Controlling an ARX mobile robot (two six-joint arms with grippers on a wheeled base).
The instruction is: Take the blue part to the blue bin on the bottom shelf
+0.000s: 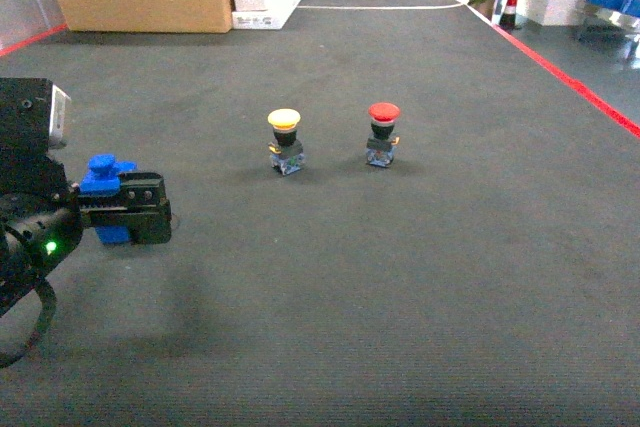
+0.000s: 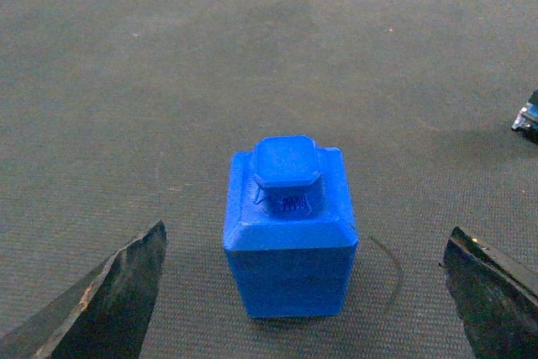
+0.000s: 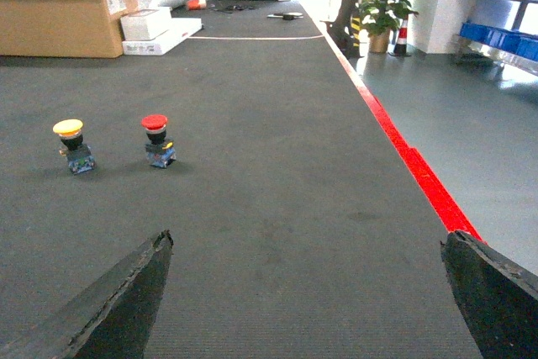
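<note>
The blue part (image 2: 290,229) stands upright on the dark mat (image 1: 400,267), between the spread jaws of the left gripper (image 2: 303,292), untouched. The right gripper (image 3: 307,292) is spread too, over bare mat.

Reaching in low at the left edge of the head view, left gripper (image 1: 128,209) sitting with fingers spread wide, pointing right. Showing only in its own wrist view, right gripper (image 3: 307,292) hanging open, fingertips (image 3: 126,292) in the bottom corners.

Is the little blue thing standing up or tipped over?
Standing up. In the left wrist view the blue part sits flat on the dark floor, cap on top, between the open left hand's fingers.
</note>
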